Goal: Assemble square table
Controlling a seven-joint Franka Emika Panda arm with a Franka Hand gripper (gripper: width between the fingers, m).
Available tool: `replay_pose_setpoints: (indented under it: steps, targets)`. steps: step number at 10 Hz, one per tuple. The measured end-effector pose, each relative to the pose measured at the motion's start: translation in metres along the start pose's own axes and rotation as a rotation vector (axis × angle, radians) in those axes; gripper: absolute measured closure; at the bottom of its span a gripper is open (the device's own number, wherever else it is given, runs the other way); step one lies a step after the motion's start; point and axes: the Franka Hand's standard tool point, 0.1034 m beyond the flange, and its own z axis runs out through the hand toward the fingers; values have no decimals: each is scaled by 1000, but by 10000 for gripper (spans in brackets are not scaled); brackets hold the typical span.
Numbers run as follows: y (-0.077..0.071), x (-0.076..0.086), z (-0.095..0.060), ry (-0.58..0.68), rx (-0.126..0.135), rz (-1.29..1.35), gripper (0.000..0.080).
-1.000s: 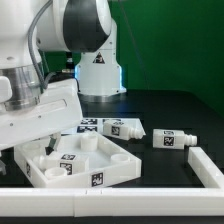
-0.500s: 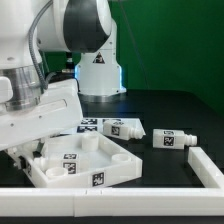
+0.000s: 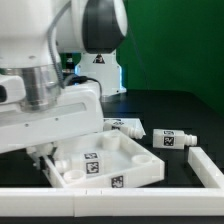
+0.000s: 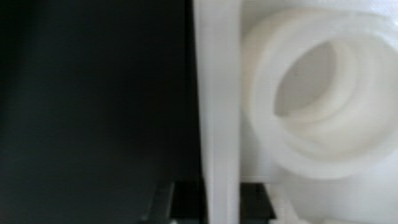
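The square table top (image 3: 135,168) is white with a raised rim, round corner sockets and tags on its front wall. It lies low in the middle of the exterior view. My gripper (image 4: 217,196) is shut on its thin rim (image 4: 215,90) at the top's left side; in the exterior view the fingers show at the rim. A dark finger (image 4: 175,203) shows on each side of the rim. A round corner socket (image 4: 329,95) sits just beside the grip. Two stubby tagged legs (image 3: 127,126) (image 3: 172,140) lie on the black table behind the top.
A long plain white rail (image 3: 110,206) runs along the front, with a short arm (image 3: 207,166) at the exterior view's right. The robot's base (image 3: 100,70) stands at the back. My arm fills the exterior view's left.
The table top has slid to the exterior view's right with my gripper on its rim. My arm has swung right and now covers more of the view. The legs have not moved.
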Motion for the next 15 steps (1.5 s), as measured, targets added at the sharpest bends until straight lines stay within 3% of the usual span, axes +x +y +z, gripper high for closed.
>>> replay_pose_setpoints:
  steps: [2, 5, 9, 10, 11, 13, 15]
  targets:
    - [-18, 4, 3, -38, 33, 171, 743]
    - [-53, 15, 7, -53, 28, 209, 742]
    - [-54, 15, 7, -55, 28, 230, 742]
    - [-66, 16, 8, -75, 28, 311, 742]
    - [-75, 20, 10, -72, 7, 375, 742]
    - [-76, 21, 10, -82, -48, 411, 729]
    - [-75, 20, 10, -86, -75, 395, 728]
